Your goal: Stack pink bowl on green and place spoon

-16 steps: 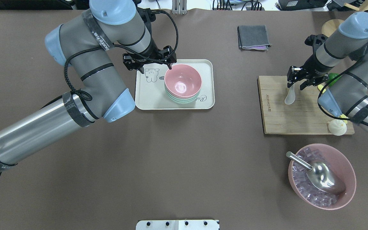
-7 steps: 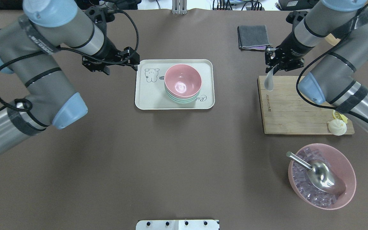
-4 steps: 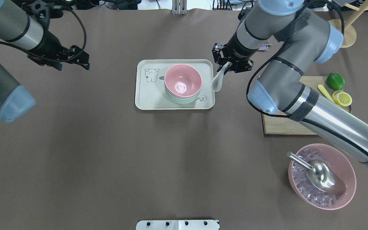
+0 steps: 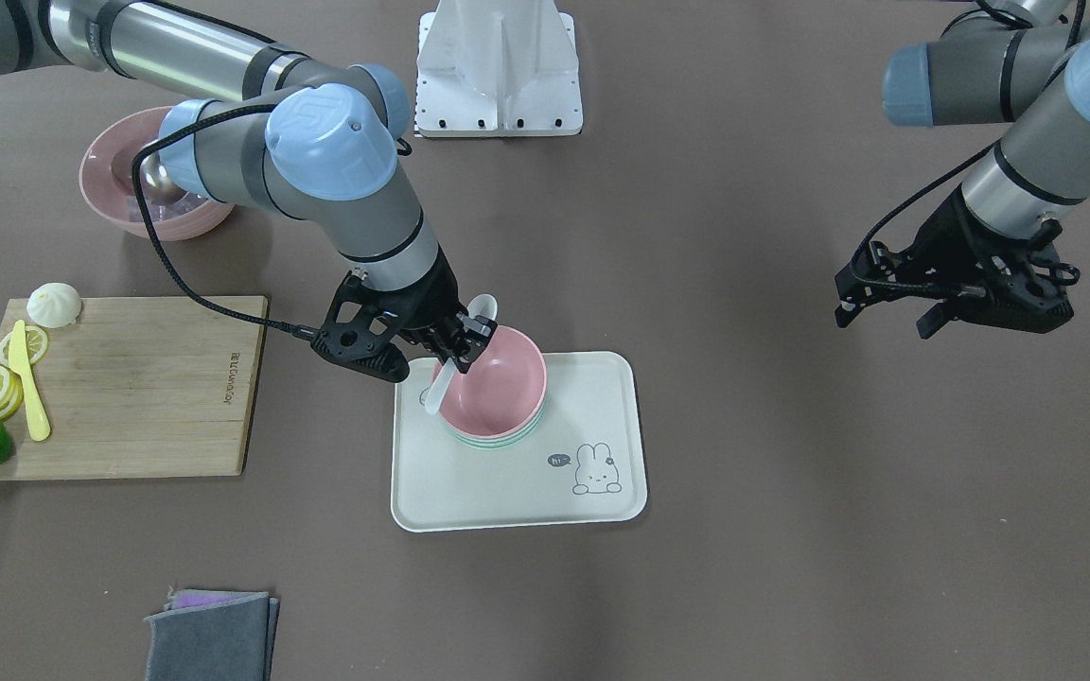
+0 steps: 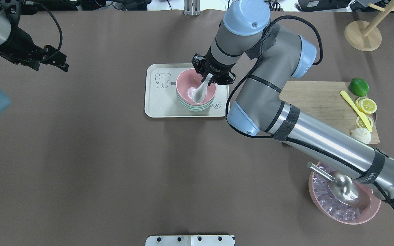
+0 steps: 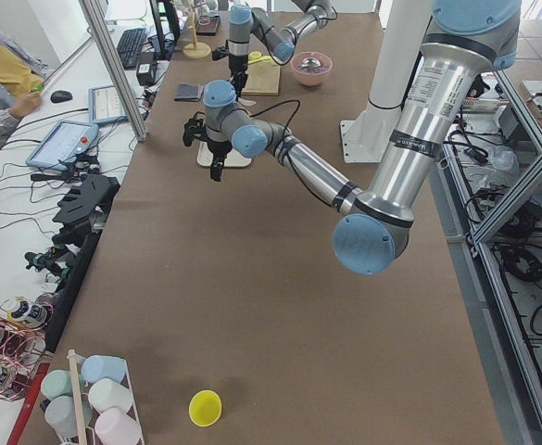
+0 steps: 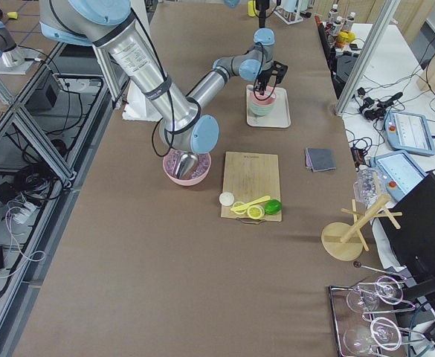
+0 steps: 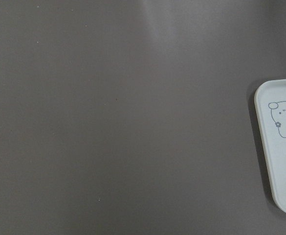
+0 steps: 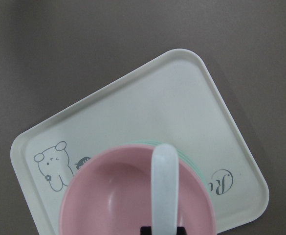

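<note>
1. Facing the robot: the right gripper [image 4: 455, 346] pinches a white spoon [image 4: 482, 307] by its handle, above the pink bowl [image 4: 500, 383]. The pink bowl sits nested in the green bowl [image 4: 498, 442], of which only a thin rim shows. The stack stands on the tray [image 4: 507, 497], in the half on the robot's right. The left gripper [image 4: 884, 320] hangs well off the tray on the robot's left, fingers spread and holding nothing.
2. Overhead: the spoon's rounded end falls inside the pink bowl's outline. Whether it touches the bowl cannot be told.
   - To the robot's right of the tray lies a cutting board [image 5: 320, 95] with a lime [image 5: 358, 86], lemon slices [image 5: 367, 106] and a bun [image 5: 361, 135].
   - Further from the tray, nearer the robot, a large bowl [image 5: 349, 222] holds ice [image 5: 327, 205] and a metal scoop [image 5: 345, 191].
3. Left side: both arms reach towards the tray's end of the table. The bowls are too small to make out.
4. Right side: the near arm's gripper stands over the stack on the tray.
5. Left wrist: only bare tabletop and one end of the tray with a drawn animal.
6. Right wrist: the spoon runs up from the bottom edge across the pink bowl. The green rim peeks out behind, and both bowls are on the tray.
</note>
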Robot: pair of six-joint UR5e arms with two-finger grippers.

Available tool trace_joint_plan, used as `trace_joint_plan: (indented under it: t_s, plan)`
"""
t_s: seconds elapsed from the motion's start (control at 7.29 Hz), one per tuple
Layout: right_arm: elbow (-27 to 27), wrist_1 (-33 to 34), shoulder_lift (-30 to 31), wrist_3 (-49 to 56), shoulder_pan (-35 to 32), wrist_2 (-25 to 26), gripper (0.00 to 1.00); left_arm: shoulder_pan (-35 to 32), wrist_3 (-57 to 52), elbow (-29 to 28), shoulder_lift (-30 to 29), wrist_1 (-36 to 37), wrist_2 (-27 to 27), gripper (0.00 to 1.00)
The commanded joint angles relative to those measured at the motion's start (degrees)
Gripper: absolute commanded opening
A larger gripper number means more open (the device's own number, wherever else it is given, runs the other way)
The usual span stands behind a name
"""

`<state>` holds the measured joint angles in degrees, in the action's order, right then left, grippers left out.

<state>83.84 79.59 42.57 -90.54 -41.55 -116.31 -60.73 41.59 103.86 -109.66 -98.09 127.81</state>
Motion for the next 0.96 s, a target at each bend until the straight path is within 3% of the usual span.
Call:
trace_joint_plan:
  t_s: [0.0,0.14,0.27,0.41,0.55,0.82]
  plan:
    - [-1.39,-0.13,-0.73,-0.25,-0.73,0.21,0.0,-0.27,-0.11,0.63,0.06,0.0,-0.11,0.98]
    - [-2.88,-0.13,-2.22,-0.95,-0.73,0.21,0.12,-0.62,-0.11,0.81,0.06,0.0,-0.2,0.98]
    - [-3.59,-1.52,-2.58,-0.52,-0.73,0.12,0.99,-0.71,-0.02,0.73,0.06,0.0,-0.46,0.98]
    - [-3.42,-3.89,-2.32,-0.34,-1.16,-0.23,1.0,-0.88,0.07,1.07,0.06,0.0,-0.55,0.98]
    - [-2.9,-3.3,-1.1,2.79,-5.6,-4.84,1.0,-1.49,0.16,0.73,0.06,0.0,-1.24,0.98]
    - [3.66,-3.12,8.96,13.66,-19.64,-16.01,1.0,-6.48,-2.11,0.55,0.5,0.09,-2.04,0.98]
